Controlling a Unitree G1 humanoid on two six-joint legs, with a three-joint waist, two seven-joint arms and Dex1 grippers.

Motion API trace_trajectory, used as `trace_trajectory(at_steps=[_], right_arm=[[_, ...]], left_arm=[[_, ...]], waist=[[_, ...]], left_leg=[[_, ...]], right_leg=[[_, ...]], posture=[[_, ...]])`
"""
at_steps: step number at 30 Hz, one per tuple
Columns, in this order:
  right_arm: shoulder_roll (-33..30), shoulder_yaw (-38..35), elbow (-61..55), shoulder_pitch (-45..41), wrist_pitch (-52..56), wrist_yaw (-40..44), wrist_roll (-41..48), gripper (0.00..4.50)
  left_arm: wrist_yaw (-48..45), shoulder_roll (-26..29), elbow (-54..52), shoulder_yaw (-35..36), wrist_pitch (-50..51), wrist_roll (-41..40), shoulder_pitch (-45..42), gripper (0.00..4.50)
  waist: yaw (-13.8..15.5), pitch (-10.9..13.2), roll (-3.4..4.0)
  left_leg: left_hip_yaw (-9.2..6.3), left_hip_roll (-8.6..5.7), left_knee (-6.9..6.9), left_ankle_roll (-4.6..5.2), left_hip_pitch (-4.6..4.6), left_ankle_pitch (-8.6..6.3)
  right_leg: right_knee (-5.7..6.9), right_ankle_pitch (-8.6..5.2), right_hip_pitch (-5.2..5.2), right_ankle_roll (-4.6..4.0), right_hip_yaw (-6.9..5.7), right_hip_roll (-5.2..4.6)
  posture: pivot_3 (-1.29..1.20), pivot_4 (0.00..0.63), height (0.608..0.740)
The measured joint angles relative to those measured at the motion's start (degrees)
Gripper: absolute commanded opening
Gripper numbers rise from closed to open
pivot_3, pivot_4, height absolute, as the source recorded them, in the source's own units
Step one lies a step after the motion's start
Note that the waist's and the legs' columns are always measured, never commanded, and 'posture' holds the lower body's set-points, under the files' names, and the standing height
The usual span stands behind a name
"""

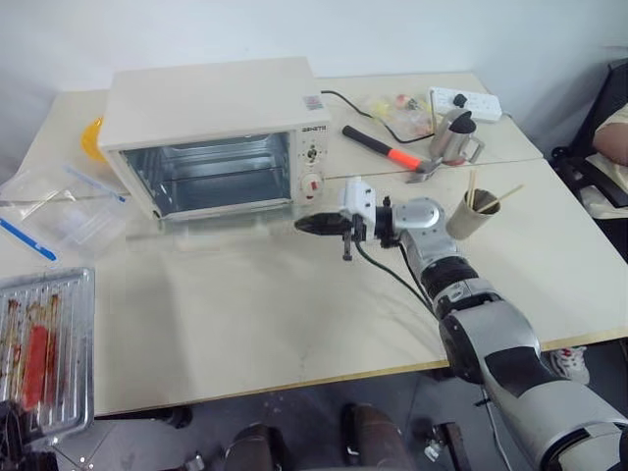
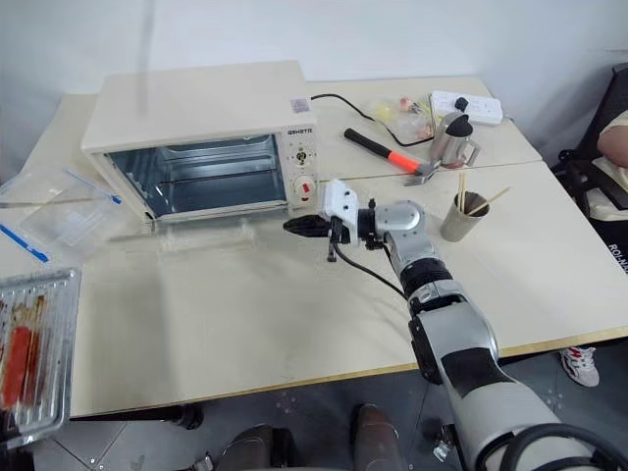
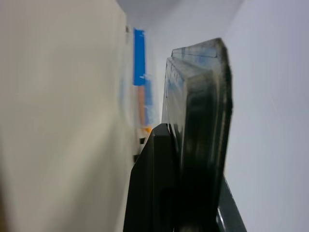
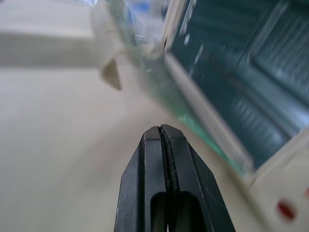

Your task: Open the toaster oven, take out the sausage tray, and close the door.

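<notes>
My right gripper [image 1: 312, 225] is clenched on nothing, its two black fingers pressed flat together into a wedge. It hangs level just in front of the toaster oven [image 1: 211, 132], by the control panel's lower knob, pointing toward nine o'clock along the open front. I judge it is lined up to get under the lowered door [image 1: 211, 222] and swing it shut — the last step left.

My left gripper [image 3: 186, 145] is also clamped tight, on the near edge of the sausage tray [image 1: 47, 348], which sits at the table's eight o'clock corner, well clear of the oven. From the wrist view the tray's dark rim stands edge-on between the fingers.

The oven is a cream-white box with a flat top; its cavity is bare ribbed metal, greenish and reflective. The door is clear glass, lying flat on the table so the pale surface shows through, with a white bar handle along its outer edge.

The tray is shiny silver with a ridged floor, greasy brown streaks, and one red sausage [image 1: 37, 365] lying lengthwise.

At ten o'clock lies a clear plastic container [image 1: 61, 211] with a blue strip; at two o'clock, a hammer [image 1: 385, 150] with an orange grip, a small steel kettle [image 1: 453, 137] and a metal cup [image 1: 471, 213] of sticks.
</notes>
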Motion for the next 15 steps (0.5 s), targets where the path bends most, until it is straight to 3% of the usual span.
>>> trace_trajectory(at_steps=[4, 9, 15], right_arm=[[0.3, -0.7, -0.7, -1.1, 2.4, 1.1, 0.9, 0.03], [0.8, -2.9, -0.6, -6.0, 3.8, -2.4, 1.6, 0.03], [0.7, -5.6, -3.7, -9.7, 9.8, -0.7, 5.2, 0.03]], left_arm=[[-3.8, 0.3, 8.1, 4.9, 6.4, 0.0, 0.0, 0.00], [-7.6, 2.5, 16.1, 5.5, 14.1, 0.1, 0.1, 0.00], [-10.8, 15.0, 21.1, 1.0, 21.5, 1.8, 0.1, 0.00]], waist=[[0.0, 0.0, 0.00], [-0.1, 0.0, 0.01], [0.0, 0.0, 0.01]], left_leg=[[0.02, 0.04, 0.00, -0.05, -0.01, -0.04], [0.09, 0.13, 0.02, -0.10, -0.01, -0.07], [-0.01, 0.52, 0.00, -0.35, -0.02, -0.19]], right_leg=[[0.01, -0.02, -0.06, -0.03, 0.00, 0.02], [0.01, -0.04, -0.19, -0.08, 0.09, 0.00], [0.21, -0.16, -0.32, -0.29, 0.10, 0.00]], posture=[[0.00, 0.150, 0.740], [0.00, 0.150, 0.740], [0.00, 0.150, 0.740]])
